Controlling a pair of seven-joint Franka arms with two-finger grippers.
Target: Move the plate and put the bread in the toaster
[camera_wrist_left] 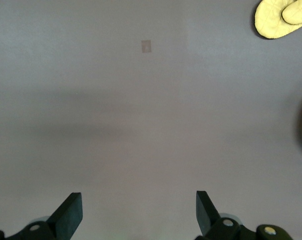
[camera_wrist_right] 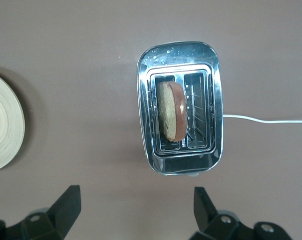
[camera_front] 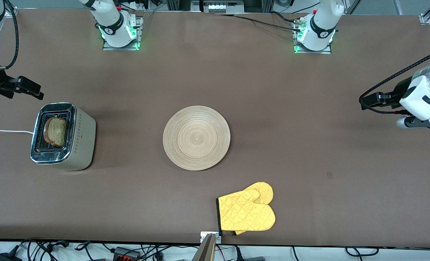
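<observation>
The bread (camera_front: 56, 131) sits in one slot of the toaster (camera_front: 63, 136), at the left of the front frame. The slice leans a little and its top pokes out of the slot. In the right wrist view you can see its brown crust and the other slot bare beside it. A white cord (camera_front: 6, 131) runs from the toaster off the left edge of the frame.

The plate (camera_front: 196, 137) lies flat in the middle of the frame, with nothing on it. It is well apart from the toaster. That looks like both parts of the job are done, so I think there is little left to do.

The yellow oven mitt (camera_front: 249, 211) lies lower in the frame, near the bottom edge, just below the plate. It is not part of the job.

The right gripper (camera_wrist_right: 136, 207) hangs up in the air near the toaster, at the left edge of the front frame. Its jaws are spread wide and hold nothing. It looks down on the toaster, maybe because it put the bread there.

The left gripper (camera_wrist_left: 138, 212) waits at the right edge of the front frame, over bare surface (camera_front: 309, 108). Its jaws are spread wide too, with nothing between them.
</observation>
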